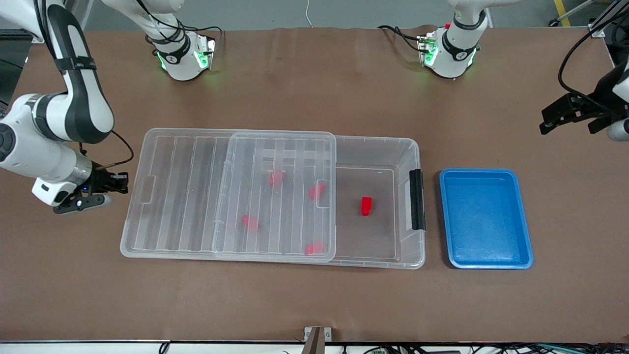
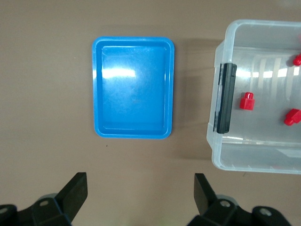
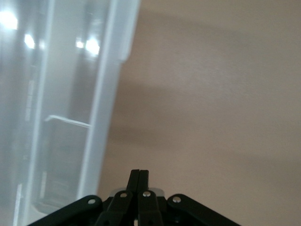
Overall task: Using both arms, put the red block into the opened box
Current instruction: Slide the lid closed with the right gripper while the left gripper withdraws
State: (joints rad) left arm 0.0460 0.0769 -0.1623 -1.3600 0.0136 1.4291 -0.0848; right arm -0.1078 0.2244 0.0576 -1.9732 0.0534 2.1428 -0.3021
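1. The right gripper (image 1: 105, 188) hangs low just beside the box's end toward the right arm's end of the table; its fingers (image 3: 139, 181) are pressed together on nothing, close to the lid's edge.
2. The ribbed lid (image 1: 196, 191) lies slid toward the right arm's end, overhanging the box (image 1: 373, 263) there and leaving it open at the black clip (image 1: 416, 199).
3. Four other red blocks (image 1: 276, 178) sit under the lid, seen through it.
4. The red block (image 1: 366, 206) is already inside the box, on its floor in the uncovered part, near the clip.
5. The empty blue tray (image 1: 526, 255) lies just beside the clip end, apart from the box.
6. The left gripper (image 1: 572, 115) hovers over bare table near the left arm's end, its fingers (image 2: 75, 190) spread wide, holding nothing; that arm is moving.
7. Risk, as I judge it: the clenched right gripper could bump or drag the overhanging lid, shifting the box and its blocks, or tip the lid off.
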